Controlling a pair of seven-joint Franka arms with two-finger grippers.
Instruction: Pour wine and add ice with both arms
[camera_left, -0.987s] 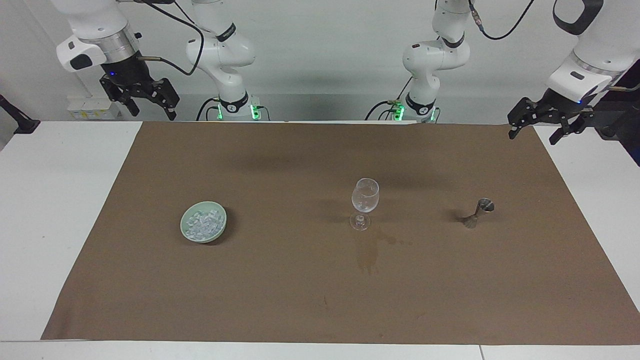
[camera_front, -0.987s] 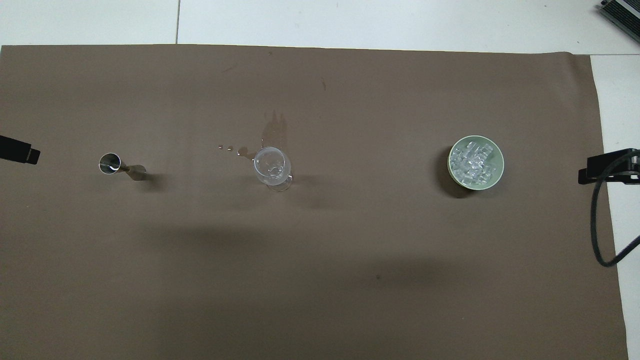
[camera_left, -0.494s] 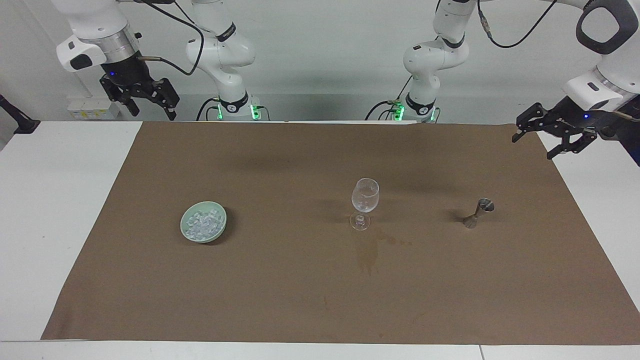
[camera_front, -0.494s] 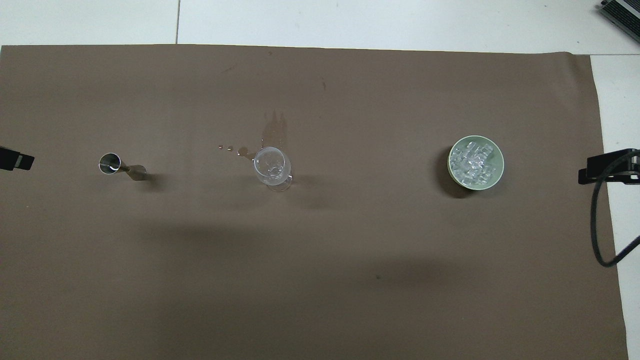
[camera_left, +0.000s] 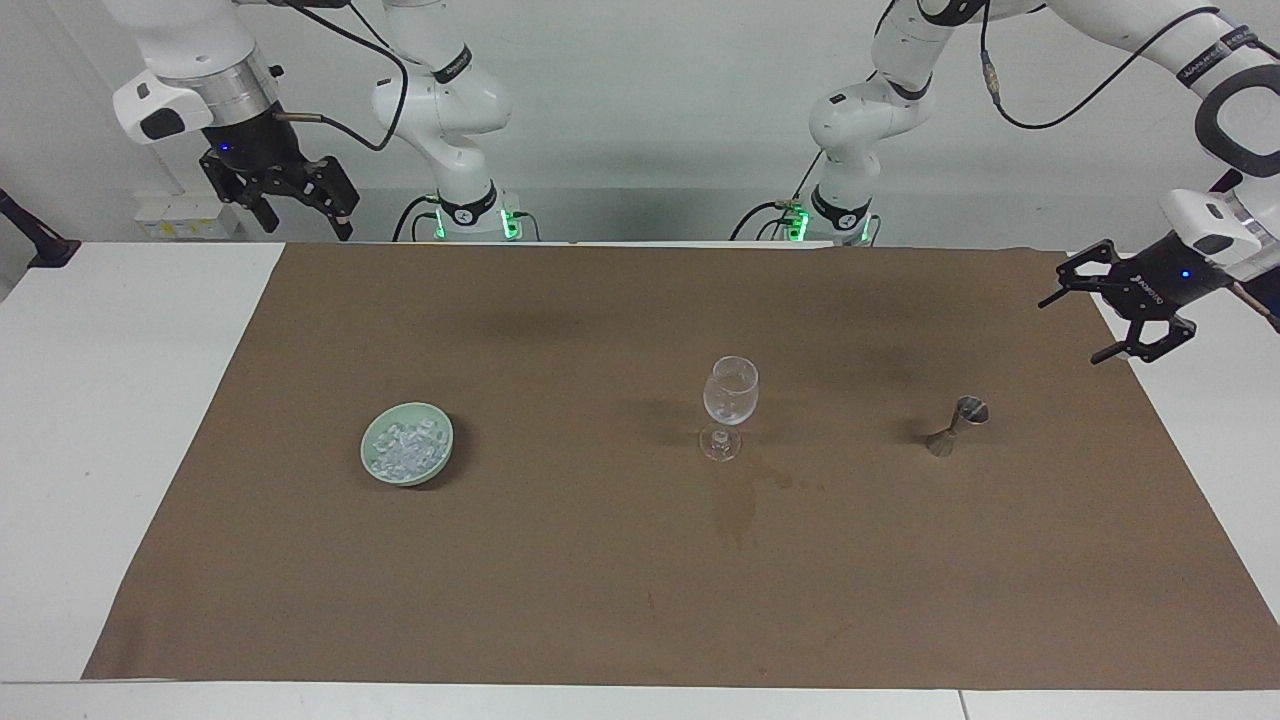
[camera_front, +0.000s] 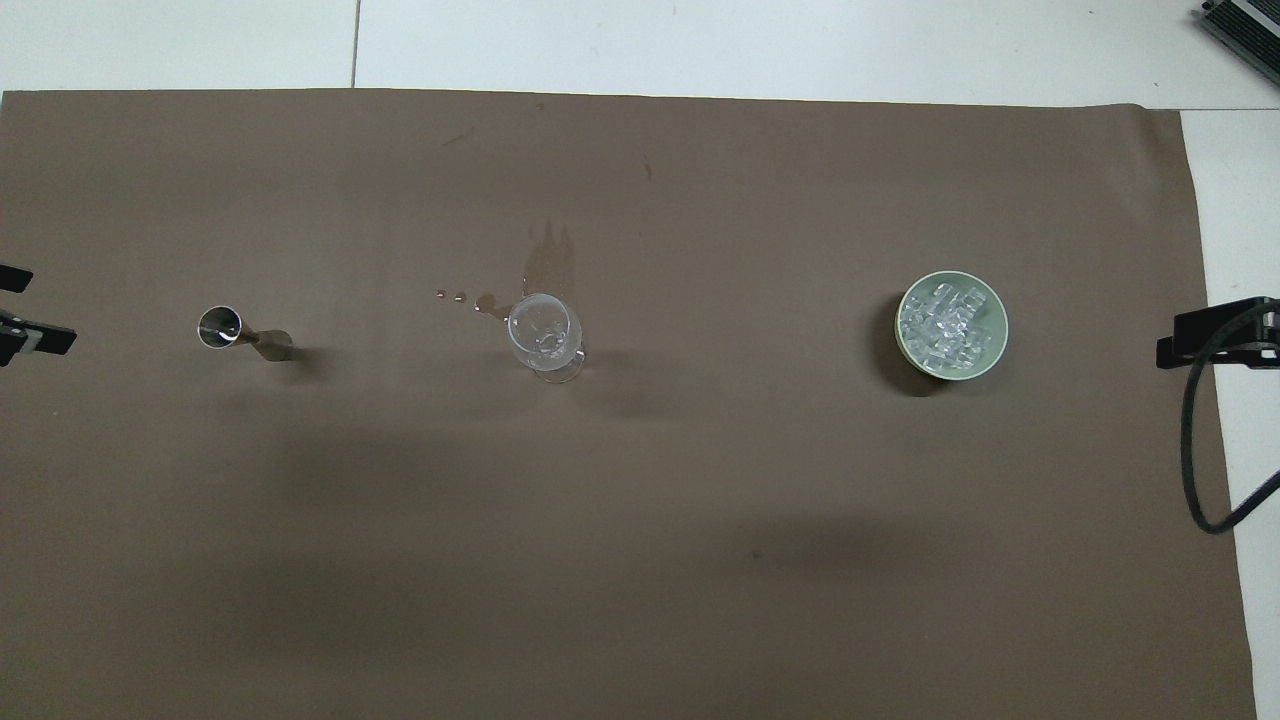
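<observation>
A clear stemmed glass (camera_left: 730, 403) (camera_front: 545, 333) stands upright mid-cloth. A pale green bowl (camera_left: 366, 456) (camera_front: 1001, 325) holding the ice (camera_left: 406, 445) (camera_front: 945, 325) sits toward the right arm's end. A small metal jigger (camera_left: 958, 424) (camera_front: 232, 330) stands toward the left arm's end. No wine shows, and I cannot tell what the jigger holds. My left gripper (camera_left: 1072, 328) (camera_front: 42, 310) hangs open and empty over the cloth's edge, beside the jigger and apart from it. My right gripper (camera_left: 300, 215) waits open and empty, raised over the cloth's side edge at its own end.
A brown cloth (camera_left: 560, 580) (camera_front: 640, 560) covers most of the white table (camera_left: 120, 420). A wet stain (camera_left: 738, 505) (camera_front: 548, 258) marks the cloth just farther from the robots than the glass. A black cable (camera_front: 1195, 450) loops at the right arm's end.
The left arm has swung down and turned its gripper toward the jigger, lower over the cloth's edge. The right arm, glass, bowl and jigger have not moved.
</observation>
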